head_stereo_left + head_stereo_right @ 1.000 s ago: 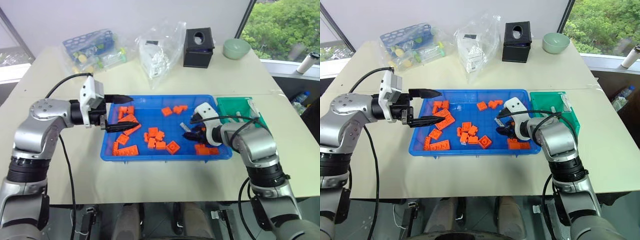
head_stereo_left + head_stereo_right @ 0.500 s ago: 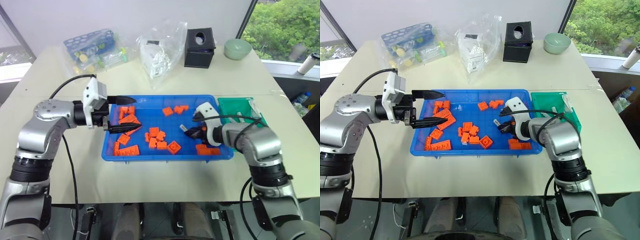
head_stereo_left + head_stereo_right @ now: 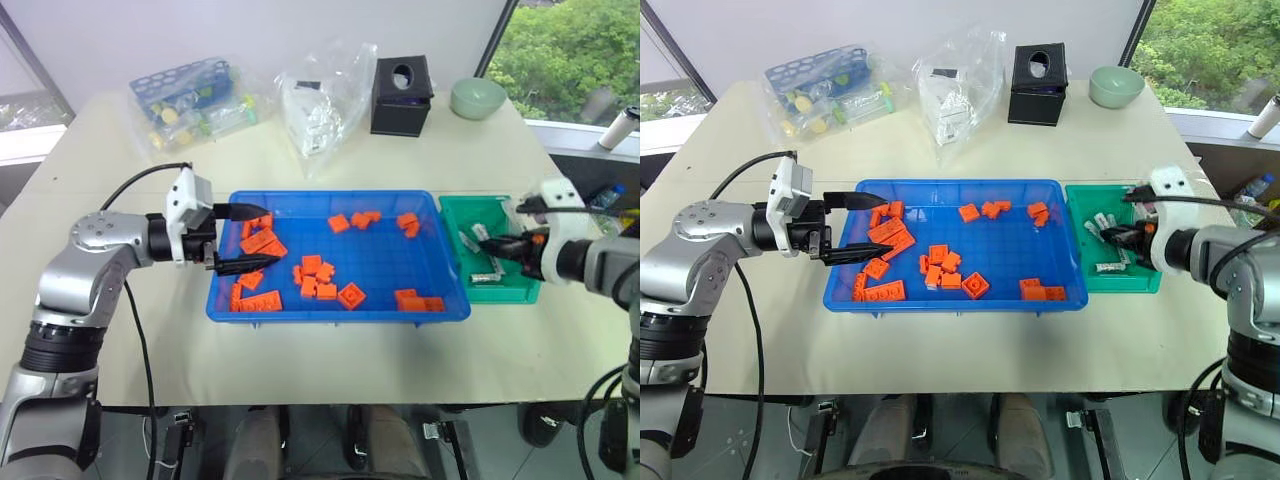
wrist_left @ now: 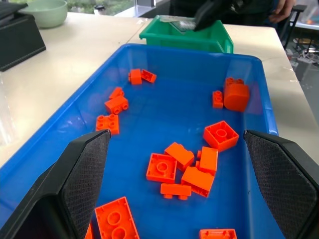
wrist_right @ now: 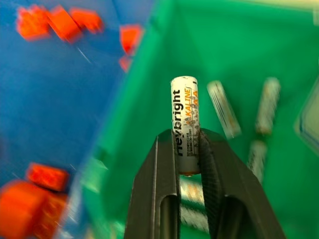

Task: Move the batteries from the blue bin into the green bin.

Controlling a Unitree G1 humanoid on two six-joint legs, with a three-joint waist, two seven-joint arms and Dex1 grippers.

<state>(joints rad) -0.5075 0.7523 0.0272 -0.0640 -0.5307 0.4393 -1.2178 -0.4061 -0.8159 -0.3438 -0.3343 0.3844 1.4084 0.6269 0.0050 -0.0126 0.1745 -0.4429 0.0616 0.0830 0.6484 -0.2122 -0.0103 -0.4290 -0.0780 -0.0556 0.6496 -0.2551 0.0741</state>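
My right gripper is shut on one battery, a silver cell that stands up between the fingers. It hangs over the green bin, which stands against the right end of the blue bin. Several more batteries lie on the green bin's floor. In the head views the right gripper is above the bin's middle. My left gripper is open and empty, pointing along the blue bin over its left end, above orange bricks.
Orange bricks lie scattered through the blue bin. Along the back of the table are a bagged blue basket, a clear bag, a black box and a pale green bowl. The table's front edge is close below the bins.
The right gripper closed on a battery in the blue bin's right part, then swung right and up with it to over the green bin. The left gripper stayed put.
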